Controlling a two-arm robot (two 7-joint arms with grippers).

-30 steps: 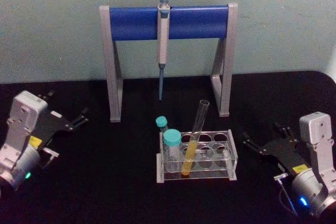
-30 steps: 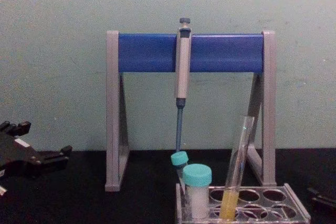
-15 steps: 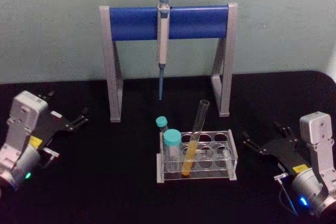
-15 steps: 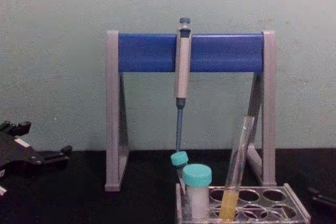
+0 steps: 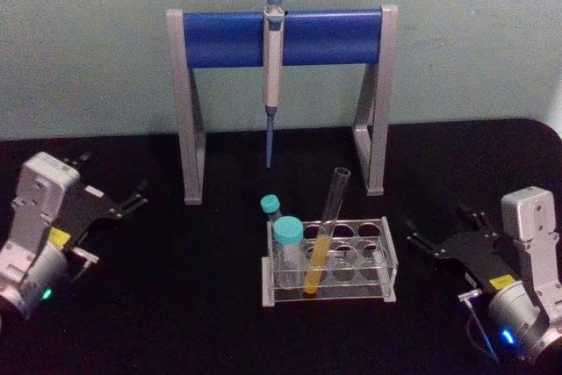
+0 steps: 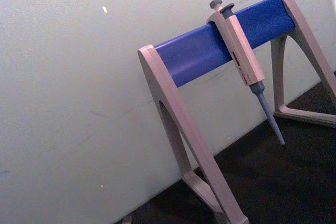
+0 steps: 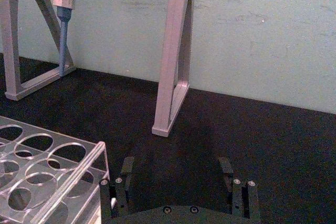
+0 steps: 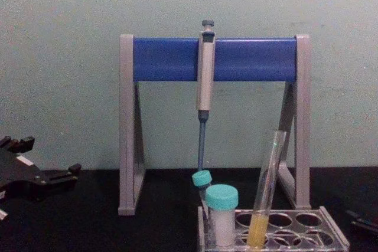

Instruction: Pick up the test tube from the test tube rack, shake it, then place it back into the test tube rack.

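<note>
On a black table (image 5: pixel 176 305), the test tube (image 5: pixel 324 230) leans in the test tube rack (image 5: pixel 329 263), its yellow-orange liquid pooled in the lower part and its open mouth tipped toward the far right. The clear rack sits at the centre of the table, between the two arms. Two teal-capped vials (image 5: pixel 286 243) stand in the rack's left end, just beside the tube; from the chest view the nearer vial (image 8: pixel 222 213) rises close to the tube's left.

Behind the rack stands a grey-and-blue pipette stand (image 5: pixel 281 94) against the pale wall (image 5: pixel 88 41), with a pipette (image 5: pixel 272 76) hanging from its bar, tip pointing down above the table, behind the vials.

The right gripper (image 5: pixel 443 239) rests low on the table to the right of the rack, apart from it, its fingers (image 7: pixel 122 182) spread wide with bare tabletop between them; the rack's corner shows near them in the right wrist view. The left gripper (image 5: pixel 132 199) sits well off to the left, near the stand's left leg, holding nothing; its claw is spread wide.
</note>
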